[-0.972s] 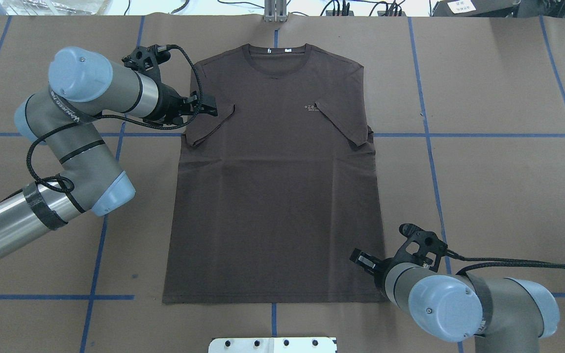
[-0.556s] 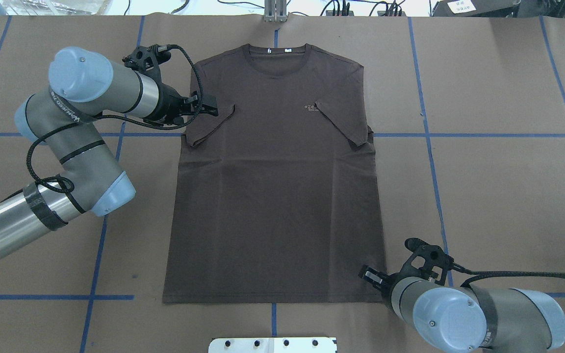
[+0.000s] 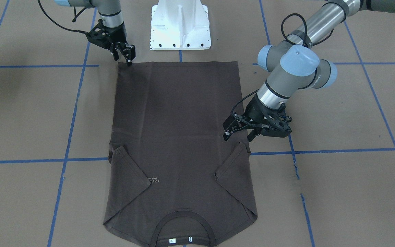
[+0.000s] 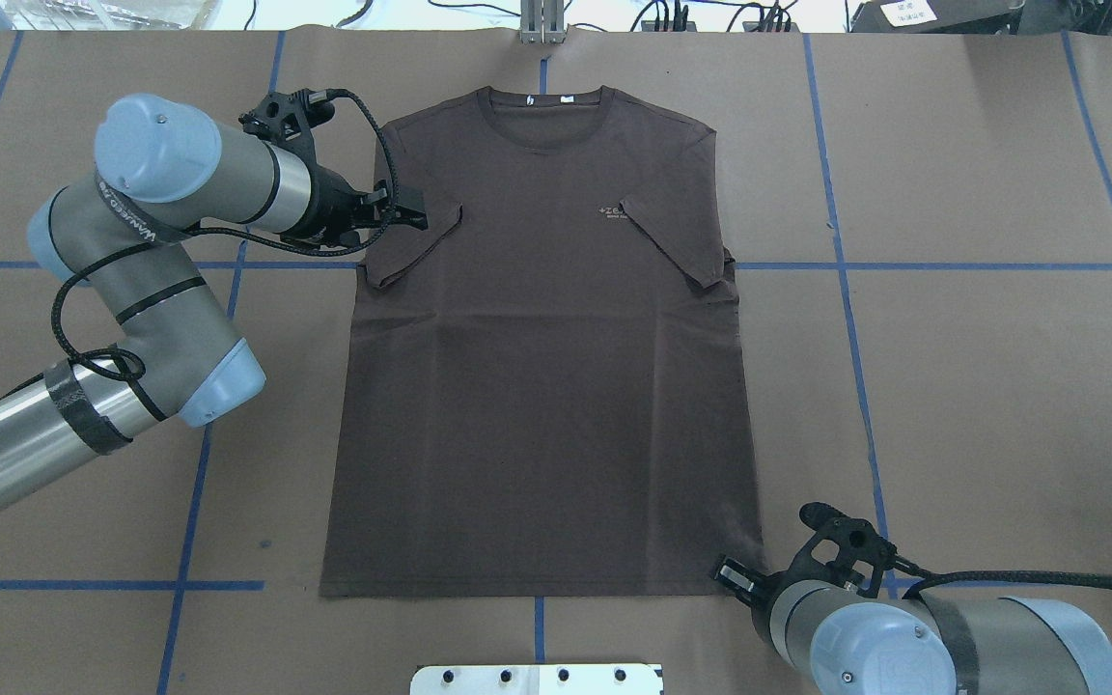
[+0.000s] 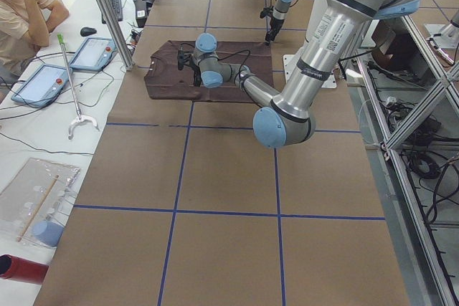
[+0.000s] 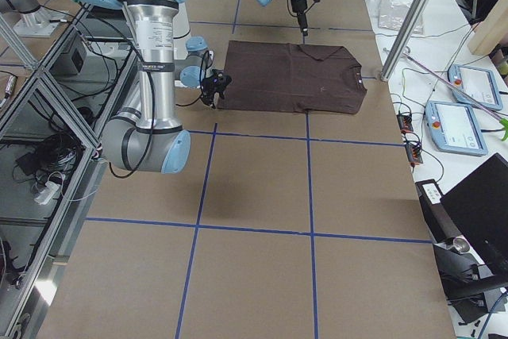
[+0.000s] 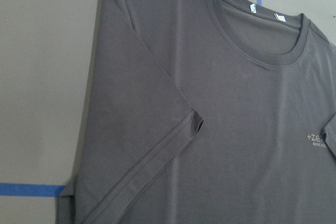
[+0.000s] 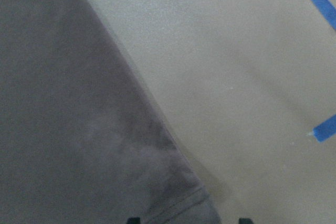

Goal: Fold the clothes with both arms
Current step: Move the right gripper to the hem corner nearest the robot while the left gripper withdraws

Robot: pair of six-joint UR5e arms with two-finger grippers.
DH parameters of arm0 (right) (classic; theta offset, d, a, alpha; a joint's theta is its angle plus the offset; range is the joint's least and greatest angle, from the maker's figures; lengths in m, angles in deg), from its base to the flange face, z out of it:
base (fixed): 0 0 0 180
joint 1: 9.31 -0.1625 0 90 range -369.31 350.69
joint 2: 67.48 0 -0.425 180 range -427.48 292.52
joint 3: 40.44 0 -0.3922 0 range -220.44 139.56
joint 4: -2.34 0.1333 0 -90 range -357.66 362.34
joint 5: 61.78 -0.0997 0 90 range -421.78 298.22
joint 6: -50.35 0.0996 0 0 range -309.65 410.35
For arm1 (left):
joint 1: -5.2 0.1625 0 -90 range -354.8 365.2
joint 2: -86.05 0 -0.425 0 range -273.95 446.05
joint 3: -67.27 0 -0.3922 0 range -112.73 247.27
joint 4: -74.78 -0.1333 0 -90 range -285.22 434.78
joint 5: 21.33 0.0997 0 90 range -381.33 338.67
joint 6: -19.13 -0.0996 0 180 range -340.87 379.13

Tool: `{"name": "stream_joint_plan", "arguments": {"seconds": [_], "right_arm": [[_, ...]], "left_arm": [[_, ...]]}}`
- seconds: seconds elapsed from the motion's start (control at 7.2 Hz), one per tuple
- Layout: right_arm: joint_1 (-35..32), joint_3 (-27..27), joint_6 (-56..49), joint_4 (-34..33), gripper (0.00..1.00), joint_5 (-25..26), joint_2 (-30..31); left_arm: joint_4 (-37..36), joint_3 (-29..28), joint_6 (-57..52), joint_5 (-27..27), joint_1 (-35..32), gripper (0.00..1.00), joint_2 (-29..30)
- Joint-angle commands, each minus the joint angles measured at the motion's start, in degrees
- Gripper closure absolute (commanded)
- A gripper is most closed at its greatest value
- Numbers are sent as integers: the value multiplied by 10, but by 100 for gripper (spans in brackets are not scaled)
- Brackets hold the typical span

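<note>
The dark brown T-shirt [image 4: 546,386] lies flat, front up, collar at the far edge, both sleeves folded inward. My left gripper [image 4: 418,216] hovers open over the folded left sleeve, holding nothing; in the front-facing view it [image 3: 238,136] is well above the cloth. My right gripper [image 4: 727,573] is open at the shirt's near right hem corner. In the front-facing view it [image 3: 129,57] points down at that corner. The right wrist view shows the hem corner [image 8: 178,203] between the two fingertips [image 8: 134,219]. The left wrist view shows the sleeve and collar [image 7: 252,51].
The white bolted pedestal [image 3: 180,24] stands just behind the shirt's hem on the robot's side. Blue tape lines [image 4: 952,265] cross the brown table cover. A metal post [image 4: 542,24] stands at the far edge. An operator [image 5: 21,12] sits beyond the table's far side.
My right gripper has moved toward the robot along the shirt's right edge, down to the hem corner. The left gripper has stayed over the sleeve. The shirt has not moved.
</note>
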Motion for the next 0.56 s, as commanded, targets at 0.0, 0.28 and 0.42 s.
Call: {"name": "stream_joint_plan", "arguments": {"seconds": [0.0,0.28,0.42], "right_arm": [[0,1,1,0,51,2,4],[0,1,7,-8,98,4,12],[0,1,9,-10,100,4,16]], "left_arm": [[0,1,0,0,0,0,0],[1,0,0,2,0,0,-1],[1,3,1,0,-1,0,0]]}}
